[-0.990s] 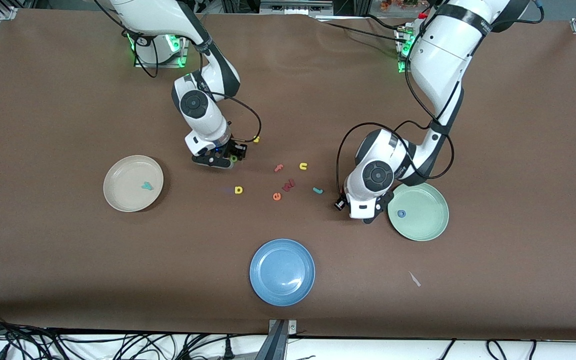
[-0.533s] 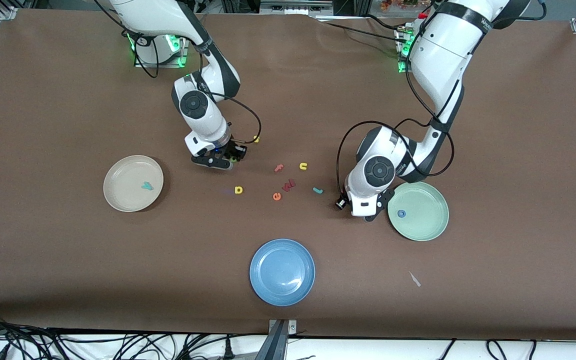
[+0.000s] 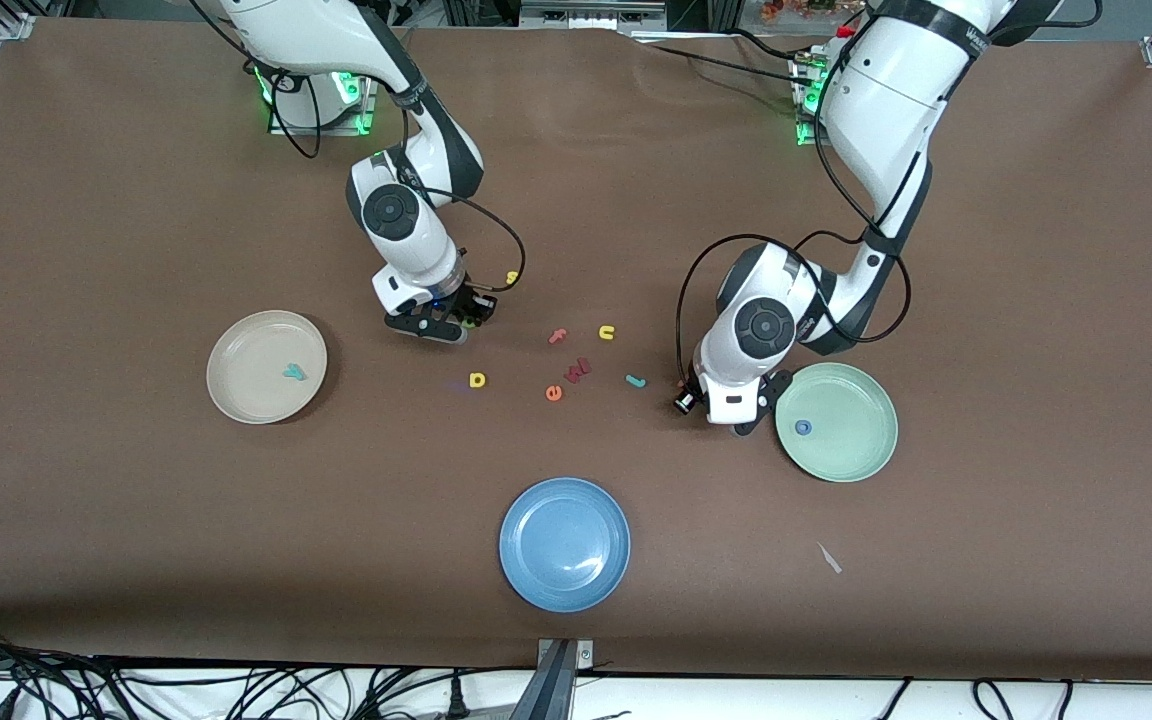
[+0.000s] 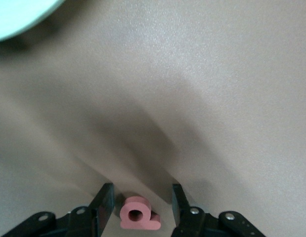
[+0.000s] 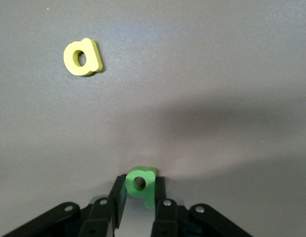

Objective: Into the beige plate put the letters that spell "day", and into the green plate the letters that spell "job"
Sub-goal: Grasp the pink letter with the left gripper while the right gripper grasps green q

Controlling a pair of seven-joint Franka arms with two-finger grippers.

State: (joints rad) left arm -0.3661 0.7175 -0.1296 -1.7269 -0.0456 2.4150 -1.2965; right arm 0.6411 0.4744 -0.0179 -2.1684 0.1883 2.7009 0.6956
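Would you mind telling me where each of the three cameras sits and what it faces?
Front view: high across the table, facing both arms, letters and plates.
Left wrist view: on the left arm, looking down past the left gripper at the pink letter between its fingers.
Right wrist view: on the right arm; right gripper shut on the green letter.
Shared: yellow "a".

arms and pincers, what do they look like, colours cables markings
Both arms have glossy white shells with black joint bands and a round dark grey cap on each wrist. A thin black cable loops off each forearm. The left pincer and right pincer have flat black fingers with silver screws. Green lights glow at both bases.
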